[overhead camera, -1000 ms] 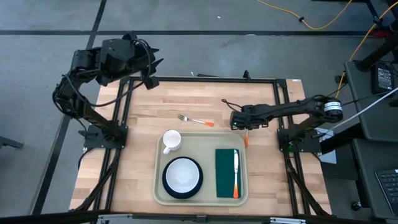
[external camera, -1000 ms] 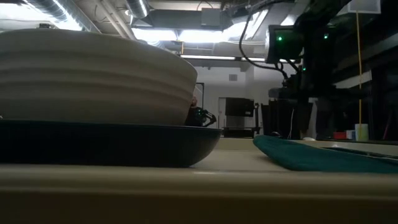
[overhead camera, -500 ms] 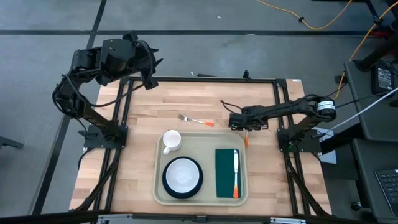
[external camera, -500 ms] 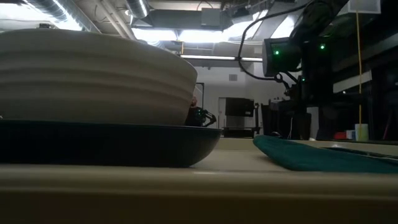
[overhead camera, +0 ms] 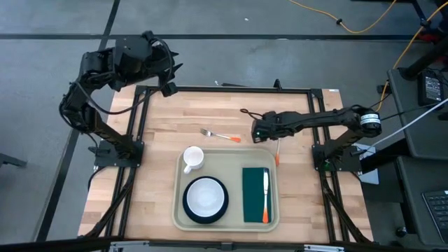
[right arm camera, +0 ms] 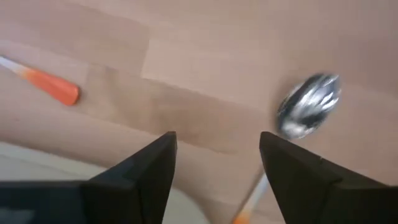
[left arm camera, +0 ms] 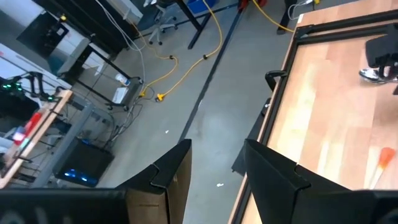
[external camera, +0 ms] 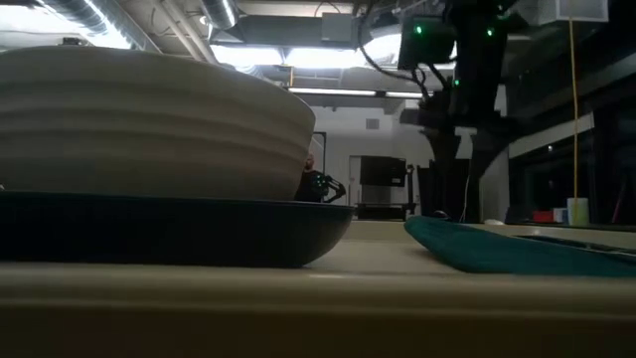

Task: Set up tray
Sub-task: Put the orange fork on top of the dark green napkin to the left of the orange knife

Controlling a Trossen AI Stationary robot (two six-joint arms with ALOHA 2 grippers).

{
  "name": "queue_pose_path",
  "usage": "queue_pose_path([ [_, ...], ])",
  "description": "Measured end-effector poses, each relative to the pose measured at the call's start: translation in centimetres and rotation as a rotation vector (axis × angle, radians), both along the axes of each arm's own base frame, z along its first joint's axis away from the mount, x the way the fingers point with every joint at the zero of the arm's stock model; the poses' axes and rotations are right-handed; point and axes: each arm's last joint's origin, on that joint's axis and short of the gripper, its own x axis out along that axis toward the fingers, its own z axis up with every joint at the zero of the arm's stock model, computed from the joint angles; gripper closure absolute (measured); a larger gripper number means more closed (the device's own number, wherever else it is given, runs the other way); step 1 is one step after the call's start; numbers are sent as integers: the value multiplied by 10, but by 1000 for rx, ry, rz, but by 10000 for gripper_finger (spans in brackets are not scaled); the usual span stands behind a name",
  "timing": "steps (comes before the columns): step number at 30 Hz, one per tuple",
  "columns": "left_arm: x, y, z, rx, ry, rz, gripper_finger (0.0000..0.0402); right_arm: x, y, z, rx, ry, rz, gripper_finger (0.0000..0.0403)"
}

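The beige tray (overhead camera: 271,222) lies near the table's near edge. It carries a white cup (overhead camera: 192,158), a dark plate (overhead camera: 187,204) with a white bowl on it, and a green napkin (overhead camera: 253,194) with an orange-handled knife (overhead camera: 265,197) lying on it. An orange-handled fork (overhead camera: 220,134) lies on the wood beyond the tray. An orange-handled spoon (overhead camera: 278,155) lies by the tray's far right corner, its bowl (right arm camera: 309,106) showing in the right wrist view. My right gripper (overhead camera: 256,130) (right arm camera: 214,140) hovers open between fork and spoon. My left gripper (overhead camera: 171,78) (left arm camera: 217,149) waits open above the far left corner.
A black metal frame (overhead camera: 238,89) runs along the table's edges. Bare wood lies left of the tray and across the far half of the table. In the low view the bowl (external camera: 149,124) and plate (external camera: 169,231) fill the near left, with the napkin (external camera: 517,249) on the right.
My right gripper has moved toward the table's left edge and a little toward the far edge, from over the spoon toward the fork's handle. Its fingers have stayed open. My left arm has drawn back slightly toward the far edge.
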Motion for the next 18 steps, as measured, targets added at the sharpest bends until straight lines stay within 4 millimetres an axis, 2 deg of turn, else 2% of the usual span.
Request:
queue_pose_path([
  [3,-1,3,0,-16,-12,4,258,3,-2,14,-59,39,67,166],
  [9,-1,5,0,-24,-22,19,258,19,-7,34,-134,33,398,166],
  [15,-1,5,1,-34,-44,30,258,39,-37,41,-100,-102,560,166],
  [18,-1,5,1,-44,-56,37,258,56,-49,46,-101,-130,656,166],
])
